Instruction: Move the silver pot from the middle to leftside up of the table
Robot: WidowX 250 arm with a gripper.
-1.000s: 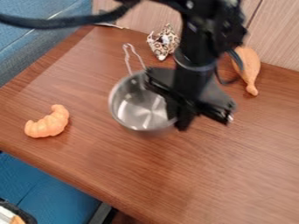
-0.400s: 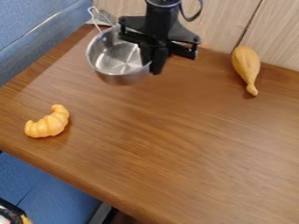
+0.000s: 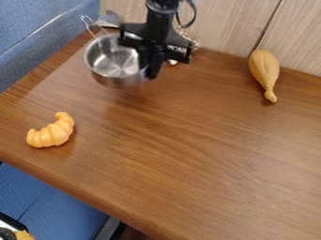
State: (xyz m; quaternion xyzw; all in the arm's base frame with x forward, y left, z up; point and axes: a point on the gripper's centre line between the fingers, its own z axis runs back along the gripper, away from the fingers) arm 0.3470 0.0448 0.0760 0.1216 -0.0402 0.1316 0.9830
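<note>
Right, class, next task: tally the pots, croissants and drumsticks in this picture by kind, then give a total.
Silver pot, at the pincer: 1
Croissant, left side of the table: 1
Drumstick, upper right: 1
Total: 3

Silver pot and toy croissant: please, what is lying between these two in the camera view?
Between the silver pot and the toy croissant, the camera view shows only bare brown wooden tabletop.

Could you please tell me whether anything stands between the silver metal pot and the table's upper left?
Nothing visible does: the pot is already over that area, and the orange toy croissant lies clear of it.
</note>
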